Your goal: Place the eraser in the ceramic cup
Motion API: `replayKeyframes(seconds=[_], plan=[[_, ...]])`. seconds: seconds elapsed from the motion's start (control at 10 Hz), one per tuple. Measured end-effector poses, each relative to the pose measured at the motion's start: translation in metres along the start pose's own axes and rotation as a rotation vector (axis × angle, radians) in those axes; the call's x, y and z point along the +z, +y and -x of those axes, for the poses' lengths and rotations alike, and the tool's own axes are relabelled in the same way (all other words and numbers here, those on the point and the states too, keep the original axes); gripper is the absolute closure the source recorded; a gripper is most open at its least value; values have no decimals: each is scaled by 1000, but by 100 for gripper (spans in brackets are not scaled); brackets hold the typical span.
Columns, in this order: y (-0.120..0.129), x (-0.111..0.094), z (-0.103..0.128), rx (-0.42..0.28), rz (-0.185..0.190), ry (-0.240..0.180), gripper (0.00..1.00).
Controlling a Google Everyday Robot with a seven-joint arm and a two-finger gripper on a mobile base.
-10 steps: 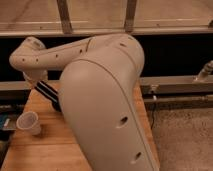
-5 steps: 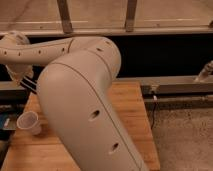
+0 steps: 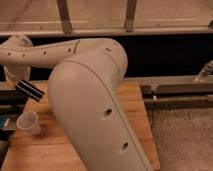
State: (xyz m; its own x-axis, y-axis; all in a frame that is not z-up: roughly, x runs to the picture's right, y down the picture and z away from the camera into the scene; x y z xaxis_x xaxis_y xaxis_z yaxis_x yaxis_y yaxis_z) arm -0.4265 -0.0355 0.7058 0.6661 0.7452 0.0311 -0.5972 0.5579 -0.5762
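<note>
Gripper claw (image 3: 18, 80): far left, pressed together, pinching the eraser.
Small black white-striped rectangular eraser (image 3: 30, 90): held at the claw, long axis slanting down-right.
Small plain white tapered ceramic cup (image 3: 28, 123): directly below the claw, upright, apart from the eraser.
Change: claw and eraser are shifted left of a second ago; cup unmoved.

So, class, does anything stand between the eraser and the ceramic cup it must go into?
Nothing visible does. The gripper, at the far left, holds the eraser above the ceramic cup, which stands upright on the wooden table; the gap between them looks open.
</note>
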Motion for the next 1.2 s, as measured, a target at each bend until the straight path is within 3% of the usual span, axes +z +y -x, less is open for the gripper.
replayKeyframes(seconds=[0.1, 0.6, 0.9, 1.2], plan=[[-1, 0, -2, 5, 1, -2, 100], [14, -13, -58, 99, 10, 19, 100], [39, -11, -58, 104, 18, 23, 100], [40, 3, -52, 122, 37, 8, 100]])
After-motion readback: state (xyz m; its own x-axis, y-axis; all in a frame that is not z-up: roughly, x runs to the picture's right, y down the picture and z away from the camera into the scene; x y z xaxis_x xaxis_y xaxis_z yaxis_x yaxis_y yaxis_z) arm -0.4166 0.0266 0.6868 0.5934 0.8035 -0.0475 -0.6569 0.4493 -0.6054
